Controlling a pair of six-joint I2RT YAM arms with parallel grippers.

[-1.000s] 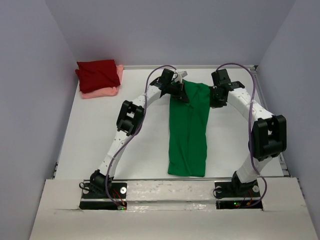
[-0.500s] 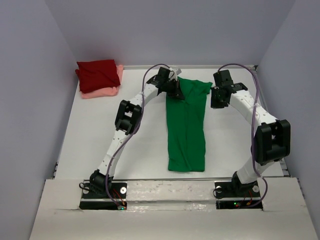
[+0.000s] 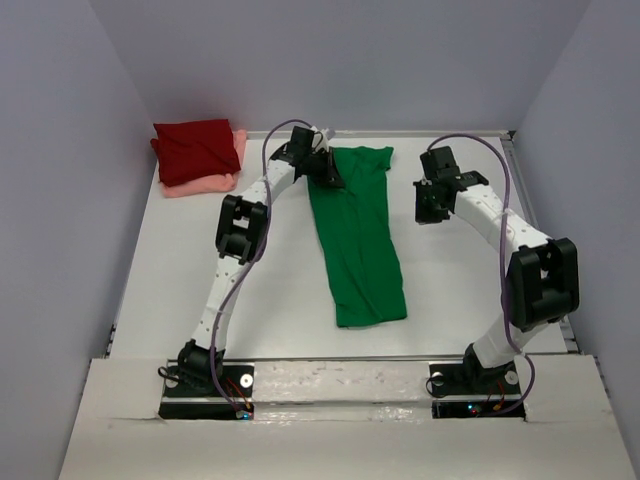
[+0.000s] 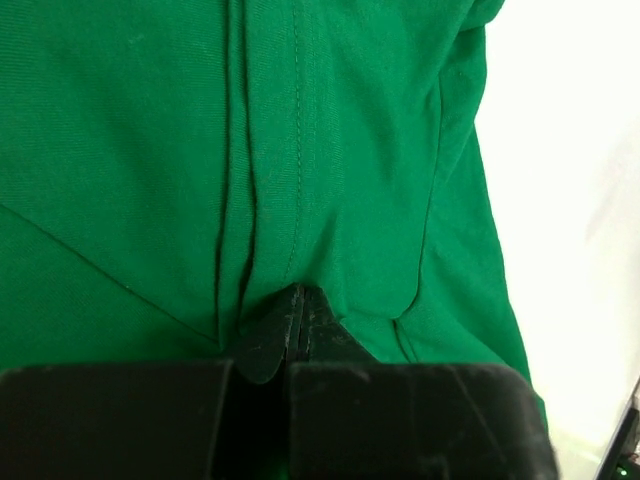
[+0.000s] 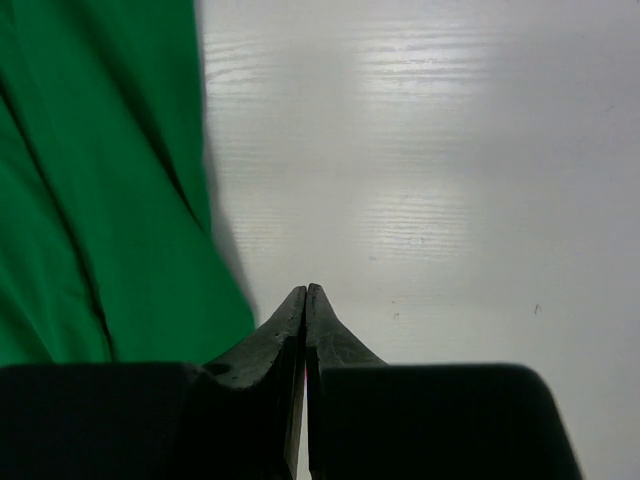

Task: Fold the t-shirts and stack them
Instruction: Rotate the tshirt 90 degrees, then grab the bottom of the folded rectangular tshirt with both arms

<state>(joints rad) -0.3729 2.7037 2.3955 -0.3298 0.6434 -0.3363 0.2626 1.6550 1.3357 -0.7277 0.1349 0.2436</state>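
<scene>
The bright green t-shirt [image 3: 355, 240] lies folded into a long narrow strip down the middle of the table, its far end skewed left. My left gripper [image 3: 327, 172] is shut on the shirt near its far end, and green cloth [image 4: 130, 150] fills the left wrist view around the closed fingertips [image 4: 300, 292]. My right gripper [image 3: 424, 208] is shut and empty over bare table, right of the shirt. Its closed tips [image 5: 306, 290] sit just off the shirt's edge [image 5: 90, 200]. The dark red t-shirt [image 3: 195, 148] lies folded on top of the salmon pink one [image 3: 205, 184] at the far left corner.
The white table [image 3: 200, 270] is boxed in by grey walls on the left, back and right. A raised rim [image 3: 570, 330] runs along the table's right edge. Both arm bases sit at the near edge.
My left gripper has moved left and farther back, dragging the green shirt's far end left with it. The right gripper has come off the shirt's far right corner and now sits apart from it.
</scene>
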